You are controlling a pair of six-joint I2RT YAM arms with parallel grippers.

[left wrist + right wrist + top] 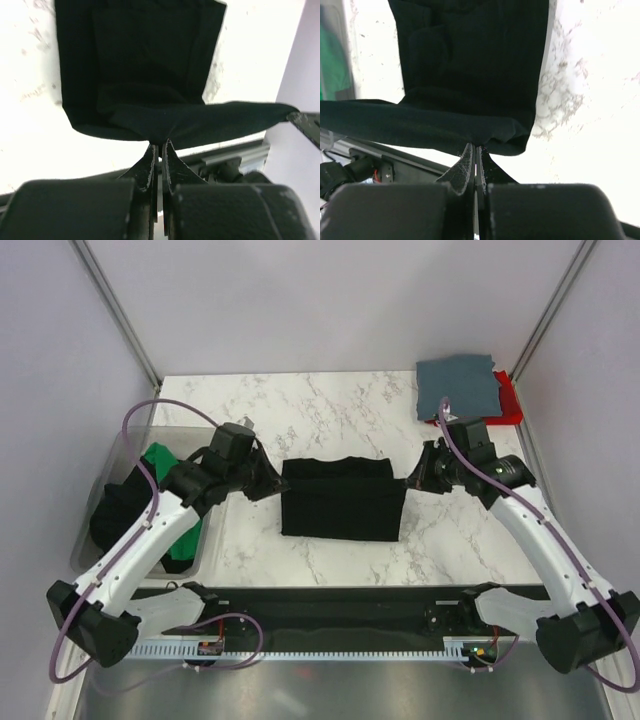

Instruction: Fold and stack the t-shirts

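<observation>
A black t-shirt (342, 498), partly folded into a rectangle, lies in the middle of the marble table. My left gripper (275, 483) is shut on its left edge (160, 131) and lifts that edge. My right gripper (411, 478) is shut on its right edge (477, 137) and lifts it too. A folded slate grey-blue t-shirt (458, 386) lies on a red tray (511, 405) at the far right corner. A green t-shirt (170, 500) and another black one (118, 510) lie in the bin at the left.
The clear plastic bin (128, 445) stands along the table's left edge, under my left arm. A black rail with a ruler strip (330, 625) runs along the near edge. Grey walls close the table at the back and sides.
</observation>
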